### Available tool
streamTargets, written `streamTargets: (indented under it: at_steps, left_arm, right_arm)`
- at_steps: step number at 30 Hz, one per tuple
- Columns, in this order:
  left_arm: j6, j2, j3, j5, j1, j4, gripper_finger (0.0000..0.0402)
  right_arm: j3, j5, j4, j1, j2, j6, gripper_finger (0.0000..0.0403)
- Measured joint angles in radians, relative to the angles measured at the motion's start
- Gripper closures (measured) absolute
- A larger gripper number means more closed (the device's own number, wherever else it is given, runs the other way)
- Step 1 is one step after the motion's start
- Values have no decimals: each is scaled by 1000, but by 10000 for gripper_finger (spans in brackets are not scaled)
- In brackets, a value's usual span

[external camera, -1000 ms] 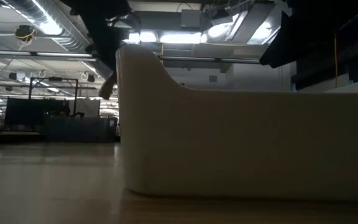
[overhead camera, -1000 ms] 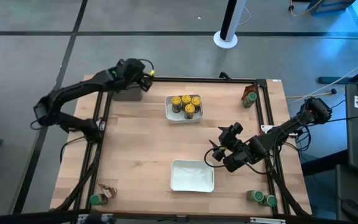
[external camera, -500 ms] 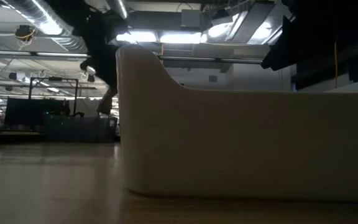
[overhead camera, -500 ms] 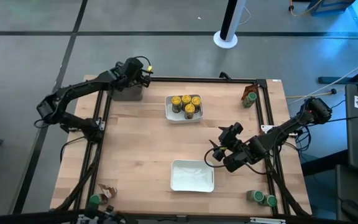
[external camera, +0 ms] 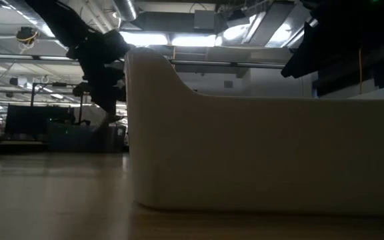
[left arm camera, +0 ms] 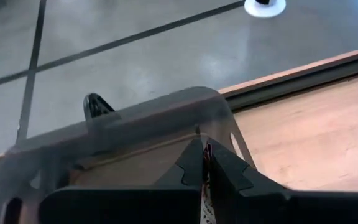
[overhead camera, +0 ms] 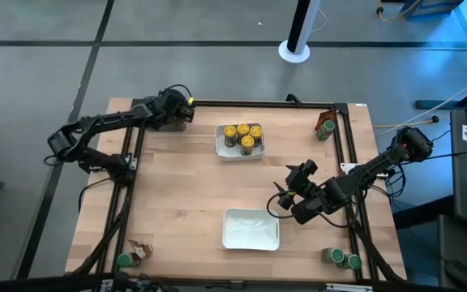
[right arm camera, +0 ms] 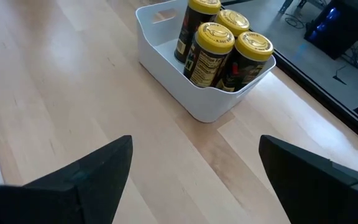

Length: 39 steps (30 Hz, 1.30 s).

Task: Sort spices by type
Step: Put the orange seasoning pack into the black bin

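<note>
Lowered since a second ago, the left hand (overhead camera: pixel 181 111) now sits over the dark bin (overhead camera: pixel 165 122) at the surface's far-left corner, fingers pinched on a thin packet (left arm camera: pixel 206 202). Yellow-lidded jars (overhead camera: pixel 242 135) fill the far white tray (overhead camera: pixel 227 152). The right hand (overhead camera: pixel 292 188), fingers spread apart, hangs over the table's middle.

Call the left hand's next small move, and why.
Probably open the left hand: its fingers pinch a thin packet over the dark bin, so releasing should drop it in. The right hand waits open mid-table.
</note>
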Motion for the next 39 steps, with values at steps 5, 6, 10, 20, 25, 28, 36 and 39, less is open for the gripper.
streamTargets:
  at_steps: [5,6,10,20,25,28,36,39]
  left_arm:
    - [-35,0,-37,6,0,-3,398]
    - [-35,0,-42,11,0,0,397]
    - [-52,0,-67,15,0,5,395]
    - [-53,0,-90,22,0,0,394]
    - [-47,0,-90,39,0,-1,390]
    - [-44,0,-90,54,0,-1,370]
    - [13,-15,-70,74,0,-18,286]
    - [42,-48,-39,74,0,-29,266]
  right_arm:
    - [0,1,0,0,0,0,54]
    - [0,1,0,0,0,0,54]
    - [0,1,0,0,0,0,54]
    - [0,1,9,0,0,0,54]
    - [0,1,17,0,0,0,54]
    - [0,1,16,0,0,0,54]
    - [0,1,16,0,0,-3,54]
    - [1,1,15,0,0,-3,54]
